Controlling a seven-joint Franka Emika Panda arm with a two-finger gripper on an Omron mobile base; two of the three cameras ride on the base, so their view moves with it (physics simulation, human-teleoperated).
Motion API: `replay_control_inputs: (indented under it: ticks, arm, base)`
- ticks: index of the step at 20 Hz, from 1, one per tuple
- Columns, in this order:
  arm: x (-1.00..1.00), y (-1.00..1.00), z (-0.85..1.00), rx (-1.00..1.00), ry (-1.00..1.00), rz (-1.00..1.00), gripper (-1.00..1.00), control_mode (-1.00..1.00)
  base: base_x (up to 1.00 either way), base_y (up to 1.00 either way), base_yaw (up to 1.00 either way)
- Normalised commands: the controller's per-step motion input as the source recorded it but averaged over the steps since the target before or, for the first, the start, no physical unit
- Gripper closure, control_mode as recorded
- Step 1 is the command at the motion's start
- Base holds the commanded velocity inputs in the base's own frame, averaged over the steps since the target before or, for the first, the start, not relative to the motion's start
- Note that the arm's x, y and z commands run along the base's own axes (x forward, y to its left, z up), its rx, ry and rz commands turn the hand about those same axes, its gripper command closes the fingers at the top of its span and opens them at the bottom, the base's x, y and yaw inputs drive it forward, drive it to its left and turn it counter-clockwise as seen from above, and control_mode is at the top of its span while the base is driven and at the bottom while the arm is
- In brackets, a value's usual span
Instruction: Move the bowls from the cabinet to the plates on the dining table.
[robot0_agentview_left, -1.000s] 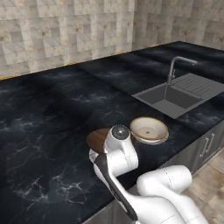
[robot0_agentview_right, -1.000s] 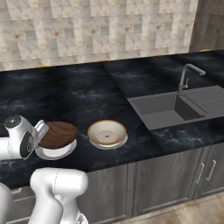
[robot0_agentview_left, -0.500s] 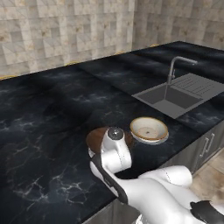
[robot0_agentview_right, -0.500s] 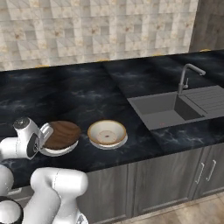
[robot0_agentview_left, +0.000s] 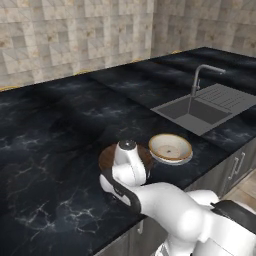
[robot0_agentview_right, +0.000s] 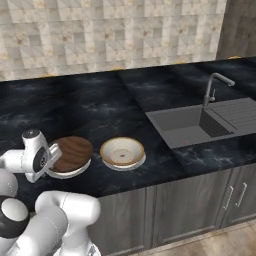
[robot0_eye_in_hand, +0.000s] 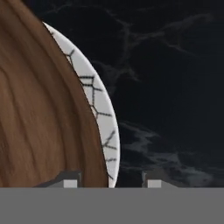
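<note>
The dark brown wooden bowl (robot0_agentview_right: 74, 152) (robot0_agentview_left: 106, 159) (robot0_eye_in_hand: 39, 113) lies flat on a speckled plate (robot0_agentview_right: 65, 174) (robot0_eye_in_hand: 103, 109) near the front edge of the black dining table (robot0_agentview_left: 50, 125). My gripper (robot0_agentview_right: 52, 156) (robot0_eye_in_hand: 111, 181) is at the bowl's left rim. Its fingertips (robot0_eye_in_hand: 70, 181) stand apart, and the rim lies between them with a gap on the outer side. Just to the right, the cream bowl (robot0_agentview_right: 122, 151) (robot0_agentview_left: 170, 147) rests on the other plate (robot0_agentview_right: 126, 165) (robot0_agentview_left: 172, 161). The cabinet is below the front edge.
A grey inset sink (robot0_agentview_right: 185, 125) (robot0_agentview_left: 195, 112) with a metal tap (robot0_agentview_right: 215, 85) (robot0_agentview_left: 200, 75) sits to the right of the bowls. A tiled wall runs behind the table. Grey drawers (robot0_agentview_right: 200, 200) are below the front edge.
The brown bowl has gone from tilted to flat on its plate. The hand has edged a little toward the bowl. The cream bowl has not moved.
</note>
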Motion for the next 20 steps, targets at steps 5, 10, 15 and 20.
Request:
replay_control_inputs:
  ticks: [5, 10, 15, 20]
  arm:
    - [-0.53, 0.23, 0.01, 0.01, 0.2, -0.02, -1.0, -1.0]
    - [-0.43, 0.09, 0.64, 0.02, 0.01, -0.03, -1.0, -1.0]
    - [-0.29, 0.0, 0.97, 0.0, -0.05, -0.01, -1.0, -1.0]
    - [-0.3, 0.0, 0.97, 0.0, -0.08, 0.0, -1.0, -1.0]
  base:
    - [0.0, 0.0, 0.0]
    - [0.0, 0.0, 0.0]
    - [0.0, 0.0, 0.0]
    - [0.0, 0.0, 0.0]
